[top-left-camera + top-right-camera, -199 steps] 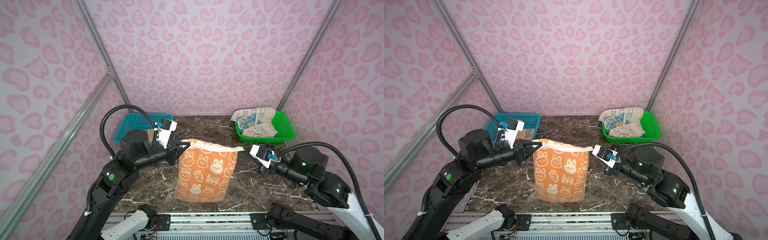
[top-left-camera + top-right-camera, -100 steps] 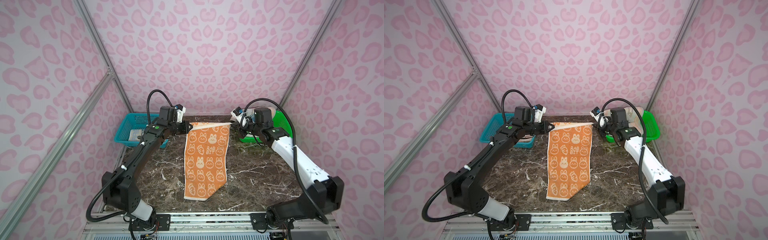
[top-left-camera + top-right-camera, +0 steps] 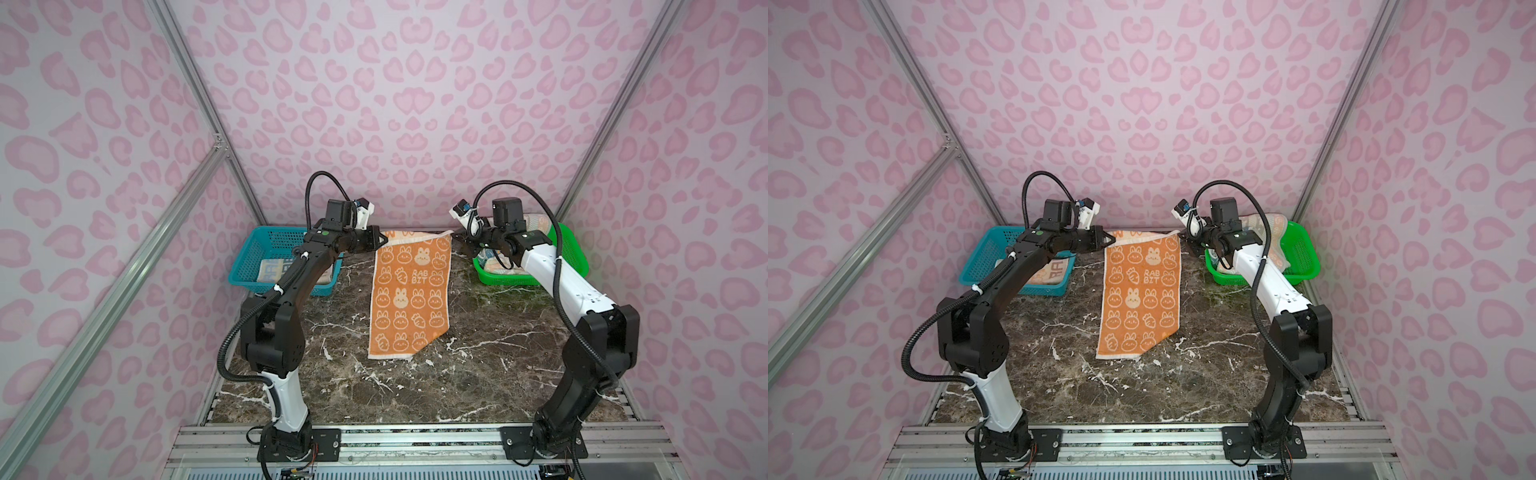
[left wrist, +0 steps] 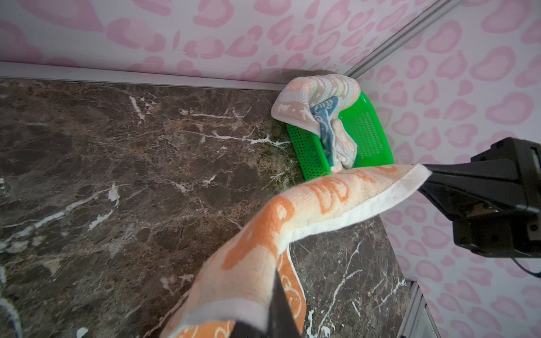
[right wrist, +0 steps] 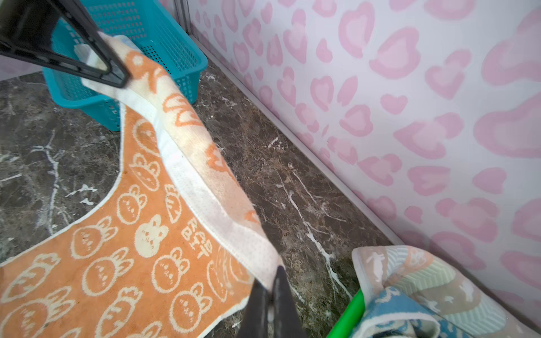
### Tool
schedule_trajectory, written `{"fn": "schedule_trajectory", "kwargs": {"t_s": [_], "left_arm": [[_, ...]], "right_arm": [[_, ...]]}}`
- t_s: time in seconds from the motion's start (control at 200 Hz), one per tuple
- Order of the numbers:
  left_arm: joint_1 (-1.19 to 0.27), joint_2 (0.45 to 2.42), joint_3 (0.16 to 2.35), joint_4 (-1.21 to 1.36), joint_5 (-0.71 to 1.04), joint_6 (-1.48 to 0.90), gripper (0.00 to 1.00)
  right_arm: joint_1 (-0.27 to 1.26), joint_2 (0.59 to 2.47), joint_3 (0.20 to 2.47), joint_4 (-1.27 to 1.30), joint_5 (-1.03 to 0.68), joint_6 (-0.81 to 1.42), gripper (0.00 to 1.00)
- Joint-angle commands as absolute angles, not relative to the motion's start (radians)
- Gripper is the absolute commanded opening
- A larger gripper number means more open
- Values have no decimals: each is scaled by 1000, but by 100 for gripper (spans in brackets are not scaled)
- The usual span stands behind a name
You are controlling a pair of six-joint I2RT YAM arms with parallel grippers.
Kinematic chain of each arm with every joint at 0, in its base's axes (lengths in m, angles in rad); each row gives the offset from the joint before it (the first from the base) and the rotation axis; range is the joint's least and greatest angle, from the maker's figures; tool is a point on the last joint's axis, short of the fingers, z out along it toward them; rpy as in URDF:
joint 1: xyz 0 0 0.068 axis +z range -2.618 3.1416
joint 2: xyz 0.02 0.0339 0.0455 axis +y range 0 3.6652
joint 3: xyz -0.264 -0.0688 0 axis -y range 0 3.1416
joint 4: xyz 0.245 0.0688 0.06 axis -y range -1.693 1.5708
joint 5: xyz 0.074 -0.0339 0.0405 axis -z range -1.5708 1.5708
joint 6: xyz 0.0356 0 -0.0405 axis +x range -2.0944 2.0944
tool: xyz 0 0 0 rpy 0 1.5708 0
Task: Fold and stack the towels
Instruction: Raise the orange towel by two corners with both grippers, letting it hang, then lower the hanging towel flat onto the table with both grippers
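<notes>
- Since a second ago, your arms have swung from the near edge of the desk (image 3: 478, 357) to its back. The orange towel (image 3: 409, 291), which hung in the air then, now lies mostly flat along the middle of the desk.
- The left fingers (image 3: 373, 241) are clamped on the towel's back-left corner and the right fingers (image 3: 464, 242) on its back-right corner. That hemmed edge is lifted and stretched between them.
- The towel's near-right corner looks turned under.
- The cloth is looped terry, a long rectangle. It is orange with cream rabbit faces, carrots and "RAB BIT"; the reverse is cream with orange print.
- The desk is dark brown marble with white veins.
- The blue basket (image 3: 266, 257) is perforated plastic and holds a folded towel (image 3: 272, 270).
- The green basket (image 4: 366, 137) is the same mesh. A chevron towel (image 4: 316, 93) and a blue towel (image 4: 325, 117) lie crumpled in it, spilling over the rim.
</notes>
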State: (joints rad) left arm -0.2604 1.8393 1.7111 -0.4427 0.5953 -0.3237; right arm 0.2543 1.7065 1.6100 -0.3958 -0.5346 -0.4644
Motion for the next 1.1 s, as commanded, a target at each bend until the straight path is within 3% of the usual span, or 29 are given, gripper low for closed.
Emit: {"fn": "schedule_trajectory", "kwargs": {"t_s": [0.0,0.295,0.605,0.945,1.095], "left_arm": [[-263,1727,1720,-453,688,-255,3],[-337,1331,1618,-517,710,-143,3],[-487,1040,1529,-520,651,-158,3],[-513,986,1504,-506,512,-223,3],[-490,1098,1465,-503,414,-227,3]], "right_arm": [[261,1594,1573,-388,-610,-488,0],[390,1187,1440,-483,-632,-557,0],[548,848,1338,-401,-590,-452,0],[567,829,1303,-379,-377,-418,0],[427,974,1296,-392,-445,-383,0]]}}
